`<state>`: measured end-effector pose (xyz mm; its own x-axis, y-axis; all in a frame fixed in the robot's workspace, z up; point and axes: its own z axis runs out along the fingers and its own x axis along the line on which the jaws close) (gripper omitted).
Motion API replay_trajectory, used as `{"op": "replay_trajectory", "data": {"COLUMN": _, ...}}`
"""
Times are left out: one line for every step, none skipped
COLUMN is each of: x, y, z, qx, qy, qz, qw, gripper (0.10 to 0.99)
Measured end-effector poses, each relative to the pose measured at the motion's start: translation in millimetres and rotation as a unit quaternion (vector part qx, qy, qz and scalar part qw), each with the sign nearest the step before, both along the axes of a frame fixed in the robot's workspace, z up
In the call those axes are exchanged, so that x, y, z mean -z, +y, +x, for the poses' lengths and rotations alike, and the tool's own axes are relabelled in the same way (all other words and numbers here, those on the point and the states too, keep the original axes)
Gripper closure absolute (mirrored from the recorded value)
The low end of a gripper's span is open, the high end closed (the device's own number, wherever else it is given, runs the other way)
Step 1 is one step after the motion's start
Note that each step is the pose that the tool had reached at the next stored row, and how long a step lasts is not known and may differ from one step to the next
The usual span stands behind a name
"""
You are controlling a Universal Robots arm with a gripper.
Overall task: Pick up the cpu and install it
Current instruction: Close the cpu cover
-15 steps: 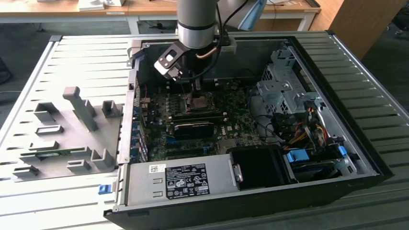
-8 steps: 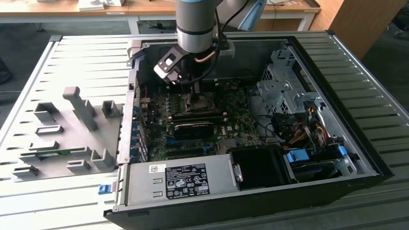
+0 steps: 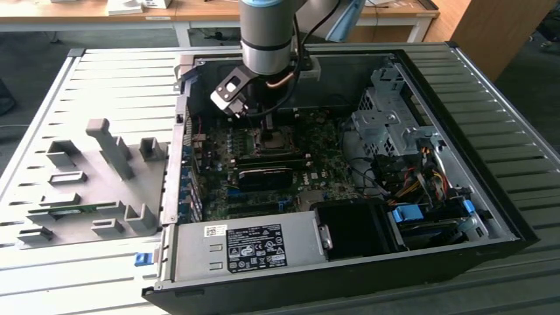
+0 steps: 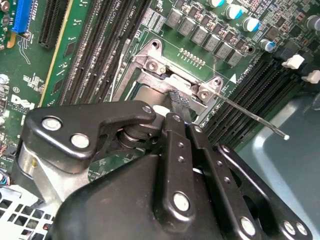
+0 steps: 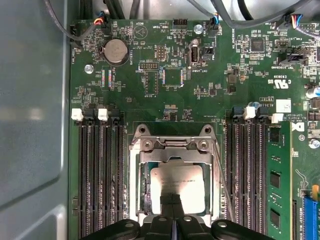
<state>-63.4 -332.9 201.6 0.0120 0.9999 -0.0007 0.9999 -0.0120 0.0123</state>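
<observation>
The cpu (image 5: 176,181), a square chip with a silver-grey top, lies flat inside the open socket frame (image 5: 136,175) on the green motherboard (image 5: 150,60). My gripper (image 5: 171,198) hangs directly over it with its two black fingertips pressed together above the chip's near edge; whether they touch it I cannot tell. In the second wrist view the gripper (image 4: 178,99) reaches down to the socket's metal hinge bracket (image 4: 155,65), and the thin socket lever (image 4: 250,116) stands swung out. In the exterior view the gripper (image 3: 269,126) is lowered into the computer case over the cpu (image 3: 278,139).
Memory slots (image 5: 100,175) flank the socket, and a memory stick (image 5: 279,185) stands beside it. The case walls (image 3: 455,131), drive cage (image 3: 389,125) and power supply (image 3: 254,246) ring the board. Grey fixture blocks (image 3: 109,147) stand on the table at the exterior view's left.
</observation>
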Motion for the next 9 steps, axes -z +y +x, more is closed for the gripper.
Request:
{"op": "replay_trajectory", "data": {"x": 0.2, "y": 0.0, "z": 0.0, "qx": 0.0, "qy": 0.0, "qz": 0.0, "qw": 1.0, "gripper": 0.98}}
{"op": "replay_trajectory", "data": {"x": 0.6, "y": 0.0, "z": 0.0, "qx": 0.0, "qy": 0.0, "qz": 0.0, "qw": 1.0, "gripper": 0.98}}
{"op": "replay_trajectory", "data": {"x": 1.1, "y": 0.0, "z": 0.0, "qx": 0.0, "qy": 0.0001, "qz": -0.0002, "qw": 1.0, "gripper": 0.98}}
{"op": "replay_trajectory", "data": {"x": 1.5, "y": -0.1, "z": 0.0, "qx": 0.0, "qy": 0.0002, "qz": -0.0004, "qw": 1.0, "gripper": 0.98}}
{"op": "replay_trajectory", "data": {"x": 2.0, "y": 0.0, "z": 0.0, "qx": 0.0, "qy": 0.0, "qz": -0.0002, "qw": 1.0, "gripper": 0.98}}
{"op": "replay_trajectory", "data": {"x": 2.1, "y": -0.1, "z": 0.3, "qx": 0.0, "qy": 0.0002, "qz": -0.0004, "qw": 1.0, "gripper": 0.98}}
{"op": "replay_trajectory", "data": {"x": 2.2, "y": -0.1, "z": 0.8, "qx": 0.0, "qy": 0.0002, "qz": -0.0004, "qw": 1.0, "gripper": 0.98}}
{"op": "replay_trajectory", "data": {"x": 2.3, "y": 0.0, "z": 1.7, "qx": 0.0, "qy": 0.0001, "qz": -0.0004, "qw": 1.0, "gripper": 0.98}}
{"op": "replay_trajectory", "data": {"x": 2.4, "y": 0.1, "z": 3.0, "qx": 0.0, "qy": 0.0, "qz": -0.0002, "qw": 1.0, "gripper": 0.98}}
